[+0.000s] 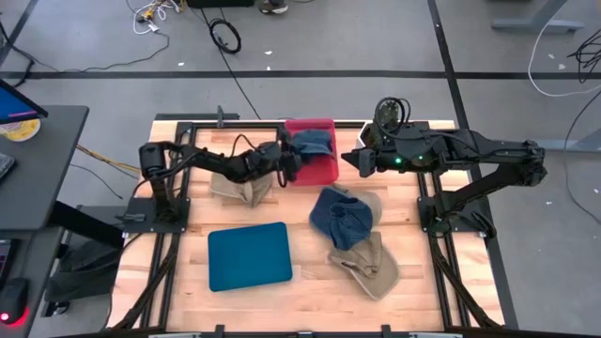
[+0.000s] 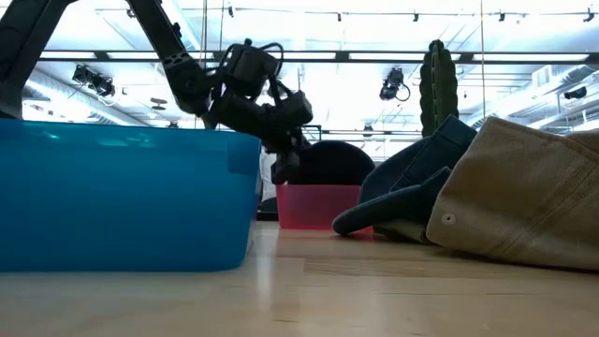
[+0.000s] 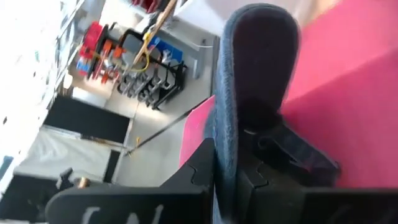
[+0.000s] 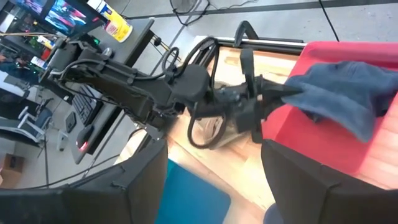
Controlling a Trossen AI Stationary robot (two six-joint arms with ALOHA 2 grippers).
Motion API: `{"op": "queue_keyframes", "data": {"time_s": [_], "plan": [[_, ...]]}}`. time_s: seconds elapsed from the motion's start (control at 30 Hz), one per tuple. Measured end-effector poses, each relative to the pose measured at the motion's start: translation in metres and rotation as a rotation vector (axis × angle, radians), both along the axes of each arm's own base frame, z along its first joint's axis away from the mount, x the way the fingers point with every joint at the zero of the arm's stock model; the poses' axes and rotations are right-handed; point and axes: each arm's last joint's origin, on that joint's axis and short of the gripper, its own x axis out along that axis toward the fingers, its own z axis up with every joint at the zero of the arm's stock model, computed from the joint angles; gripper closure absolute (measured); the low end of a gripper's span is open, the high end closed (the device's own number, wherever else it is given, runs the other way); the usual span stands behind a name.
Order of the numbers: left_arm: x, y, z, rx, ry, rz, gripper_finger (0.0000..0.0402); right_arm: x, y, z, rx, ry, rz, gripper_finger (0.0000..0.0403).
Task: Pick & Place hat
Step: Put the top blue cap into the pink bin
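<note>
A blue denim hat (image 1: 316, 143) sits in the red bin (image 1: 325, 173) at the table's far middle; the right wrist view shows the hat (image 4: 348, 93) draped inside the bin (image 4: 317, 152). My left gripper (image 1: 289, 158) reaches over the bin's left wall and is shut on the hat. My right gripper (image 1: 360, 162) hovers just right of the bin, open, touching nothing. In the low view the left gripper (image 2: 284, 157) hangs above the bin (image 2: 318, 208). My left gripper (image 3: 227, 186) pinches a rim edge of the blue hat (image 3: 225, 134) between its two fingers, seen edge-on. The fingers come roughly level from the table's left, over the bin's left wall. The hat's held corner (image 4: 291, 87) is drawn toward the gripper; its remainder lies in the bin.
A tan hat (image 1: 235, 188) lies under the left arm. Another blue hat (image 1: 343, 216) and a second tan hat (image 1: 371, 265) lie in the middle right. A teal rectangular container (image 1: 249, 255) sits near the front left. Black frame rails border the table.
</note>
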Motion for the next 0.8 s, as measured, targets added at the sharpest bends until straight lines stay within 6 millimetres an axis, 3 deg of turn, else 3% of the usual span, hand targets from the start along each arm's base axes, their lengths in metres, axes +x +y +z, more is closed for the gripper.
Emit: {"op": "queue_keyframes", "data": {"time_s": [0.2,0.5,0.63,0.8], "plan": [[0.0020,-0.0083,-0.0018,0.050,0.057,-0.058,0.0375,-0.0003,-0.0006,-0.0002,-0.010,0.003,-0.016,0.0142],[0.0019,-0.0097,-0.0043,-0.013,0.025,-0.049,0.0370,-0.0004,-0.0006,-0.0003,-0.020,0.008,-0.011,0.0142],[0.0013,-0.0098,-0.0058,-0.093,-0.018,-0.021,0.0336,-0.0004,-0.0006,-0.0003,-0.025,0.010,-0.009,0.0142],[-0.0005,-0.0108,-0.0046,-0.167,-0.053,0.004,0.0260,-0.0004,-0.0006,-0.0003,-0.026,0.011,-0.008,0.0142]]}}
